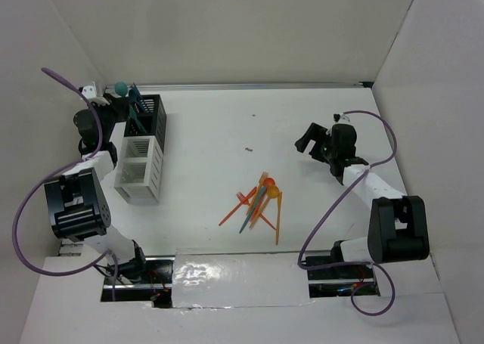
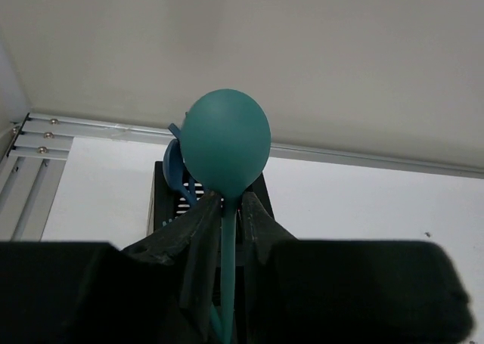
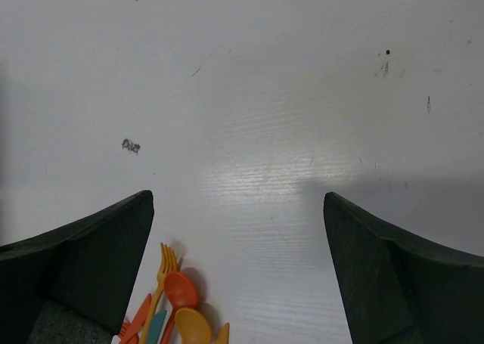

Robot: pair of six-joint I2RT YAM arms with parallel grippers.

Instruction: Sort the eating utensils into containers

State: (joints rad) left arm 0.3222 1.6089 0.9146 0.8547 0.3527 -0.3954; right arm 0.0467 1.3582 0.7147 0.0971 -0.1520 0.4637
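Overhead camera looks down; right wrist shares its utensil pile (image 1: 259, 202), closer.

The spoon (image 2: 227, 144) and fingers (image 2: 201, 238) are hiding most of the black bin (image 2: 160, 202); the pile (image 3: 180, 292) is running off the right wrist view

No writing, label, brand mark or number can be read anywhere in the scene: not on the black bin (image 1: 153, 116), the white bin (image 1: 141, 172), the plastic utensils (image 1: 259, 202) or the white surface (image 1: 227, 125).
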